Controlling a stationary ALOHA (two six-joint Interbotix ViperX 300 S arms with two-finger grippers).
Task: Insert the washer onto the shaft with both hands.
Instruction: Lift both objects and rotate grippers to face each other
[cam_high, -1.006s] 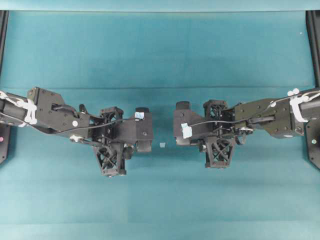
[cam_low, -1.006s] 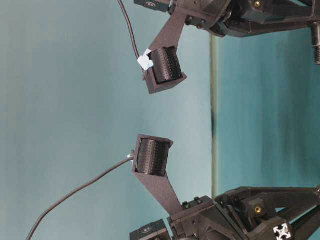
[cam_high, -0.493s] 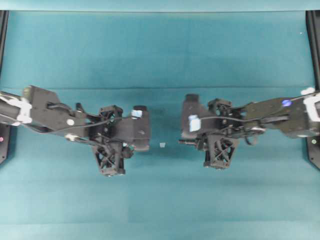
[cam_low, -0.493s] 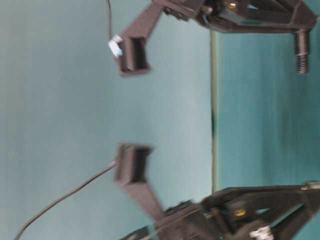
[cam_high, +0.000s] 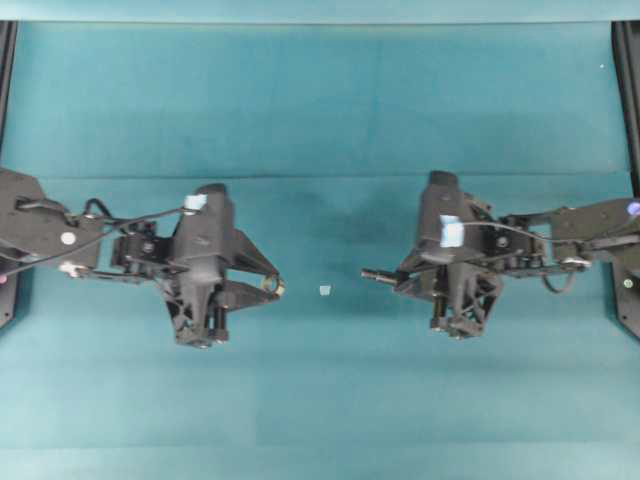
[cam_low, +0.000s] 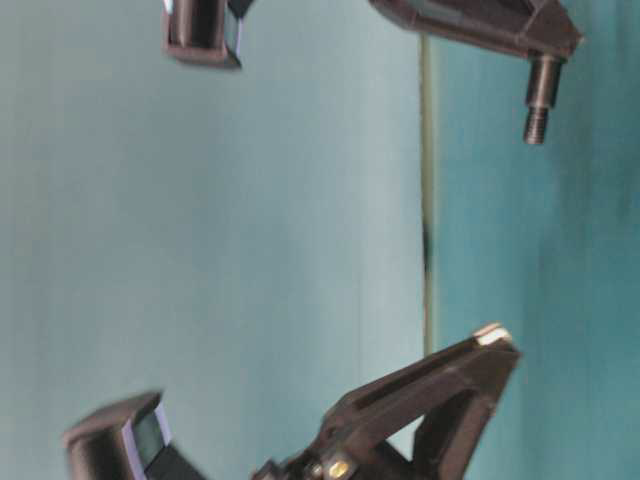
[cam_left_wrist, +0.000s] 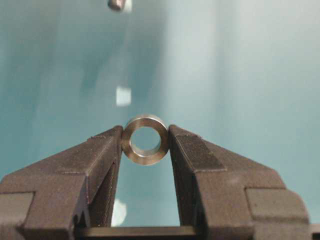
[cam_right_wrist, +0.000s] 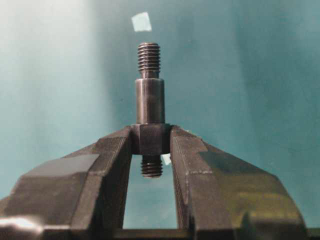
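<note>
Both arms had risen and turned since the earlier overhead frame, keeping about the same gap between them. Left end effector (cam_left_wrist: 145, 145) pinched the washer (cam_left_wrist: 145, 139) between its fingertips, hole facing the camera. Right end effector (cam_right_wrist: 150, 140) clamped the shaft (cam_right_wrist: 150, 102) at its thick collar, threaded tip sticking out past the fingertips toward the left arm. Washer (cam_high: 271, 286) and shaft (cam_high: 378, 274) stayed well apart over the teal surface (cam_high: 320, 110), a pale scrap (cam_high: 324, 290) between them.

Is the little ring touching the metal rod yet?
Apart. The overhead view shows bare teal mat between the washer in the left gripper and the shaft in the right gripper.
</note>
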